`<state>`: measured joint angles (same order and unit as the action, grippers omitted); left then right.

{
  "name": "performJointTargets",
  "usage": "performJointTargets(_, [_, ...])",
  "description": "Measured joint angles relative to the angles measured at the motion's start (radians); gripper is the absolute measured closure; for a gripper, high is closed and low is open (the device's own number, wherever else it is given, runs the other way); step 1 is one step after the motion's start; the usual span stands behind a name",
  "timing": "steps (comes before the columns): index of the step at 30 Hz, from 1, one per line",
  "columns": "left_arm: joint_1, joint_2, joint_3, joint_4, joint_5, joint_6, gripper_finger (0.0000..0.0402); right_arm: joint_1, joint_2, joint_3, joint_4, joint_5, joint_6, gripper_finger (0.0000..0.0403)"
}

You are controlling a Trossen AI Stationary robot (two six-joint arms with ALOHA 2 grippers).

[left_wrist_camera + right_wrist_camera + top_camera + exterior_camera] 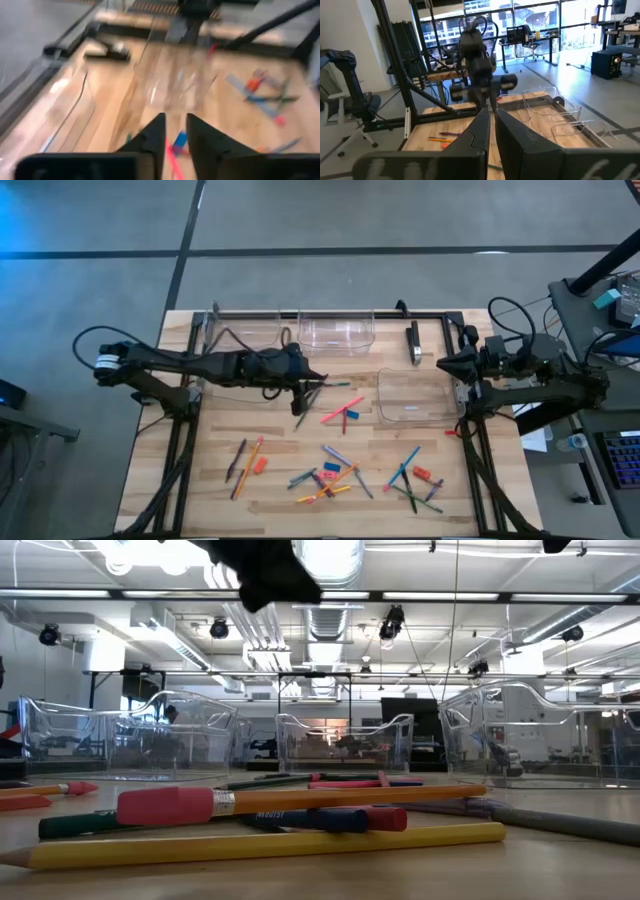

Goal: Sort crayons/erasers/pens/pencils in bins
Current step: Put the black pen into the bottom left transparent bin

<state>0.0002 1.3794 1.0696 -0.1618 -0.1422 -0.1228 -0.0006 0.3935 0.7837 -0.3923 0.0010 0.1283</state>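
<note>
Hovering over the middle of the table (215,425), my left gripper (306,388) is reaching in from nine o'clock, and I'll take it from that side. Down at seven o'clock lies a small cluster: a couple of long thin sticks, one orange, with one of the red-orange erasers (258,465) just beside them. Up at eleven and twelve o'clock, clear bins (337,343) stand along the far edge.

Now my left gripper itself. In its wrist view the fingers (152,137) stand a narrow gap apart, nothing clamped between them, with a pink stick and a bit of blue showing on the wood beneath. From above, a slim dark stick, one of the pens (305,408), lies right at the fingertips on their six o'clock side. Whether it touches them I cannot tell.

Just past it, at three o'clock of that gripper, one of the pink pencils (338,414) lies crossed by a short dark red stick. At six o'clock of the table sits the main heap, with blue crayons (336,453), orange and yellow sticks and a red-orange block all tangled together.

Further right, another clear bin stands near three o'clock, and below it, at five o'clock, lies a second heap of teal, blue, dark and red pieces.

My right gripper (443,365) waits at the table's three o'clock edge, beside that bin, fingers pressed together and holding nothing.
</note>
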Motion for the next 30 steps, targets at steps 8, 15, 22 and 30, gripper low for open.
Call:
performJointTargets(8, [0.0,0.117,0.0,-0.024,-0.084,-0.037,0.022,0.0,0.0,0.0,0.0,0.0,-0.044,0.038])
performJointTargets(15, [0.0,0.196,0.0,-0.021,-0.128,-0.082,0.0208,0.0,0.0,0.0,0.011,0.0,-0.002,0.038])
performJointTargets(22, [0.0,0.232,0.0,-0.022,-0.13,-0.113,0.0208,0.0,0.003,-0.002,0.004,0.0,0.087,0.038])
performJointTargets(30, [0.0,0.234,-0.001,-0.022,-0.229,-0.133,0.0208,0.0,0.059,-0.122,0.036,-0.002,0.08,0.038])
